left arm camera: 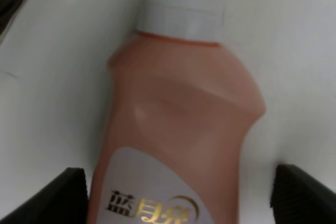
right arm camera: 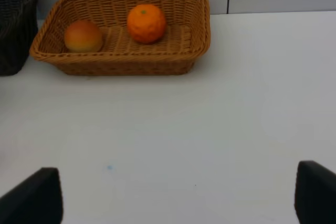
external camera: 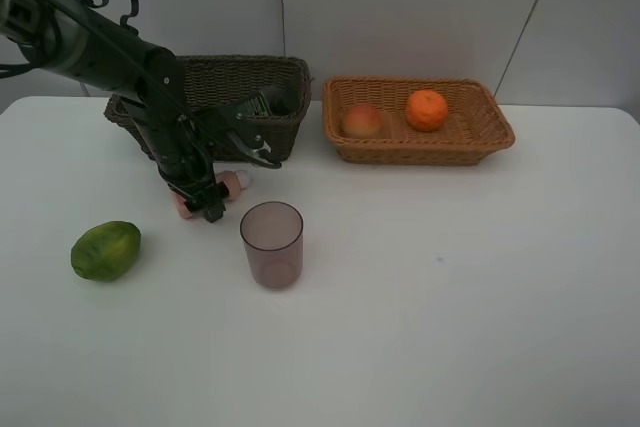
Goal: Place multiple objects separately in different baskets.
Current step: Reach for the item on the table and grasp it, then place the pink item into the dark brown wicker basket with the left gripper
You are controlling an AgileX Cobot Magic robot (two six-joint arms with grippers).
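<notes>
The left gripper (left arm camera: 178,199) has its jaws spread to either side of the pink plastic squeeze bottle with a white cap (left arm camera: 178,119). The bottle lies on its side on the white table (external camera: 450,297). One black fingertip (left arm camera: 58,195) is just beside the bottle's body, and the other stands a little apart from it, so the bottle is not pinched. From the high camera, gripper and bottle sit just in front of the dark brown woven wicker basket (external camera: 215,75) at the far left.

A dark green pump bottle (external camera: 272,103) lies inside that basket, at its right end. Just near and right of the pink bottle, a translucent mauve cup (external camera: 271,243) stands upright. A green oval fruit (external camera: 105,250) rests well to the left, near the table's left edge.

The right gripper (right arm camera: 178,198) hangs over bare table with its jaws wide apart and nothing between them. Beyond it, at the far right, the shallow light orange-tan wicker basket (external camera: 490,132) holds a red-yellow peach-like fruit (external camera: 363,120) on its left and a round orange (external camera: 427,110) beside it.
</notes>
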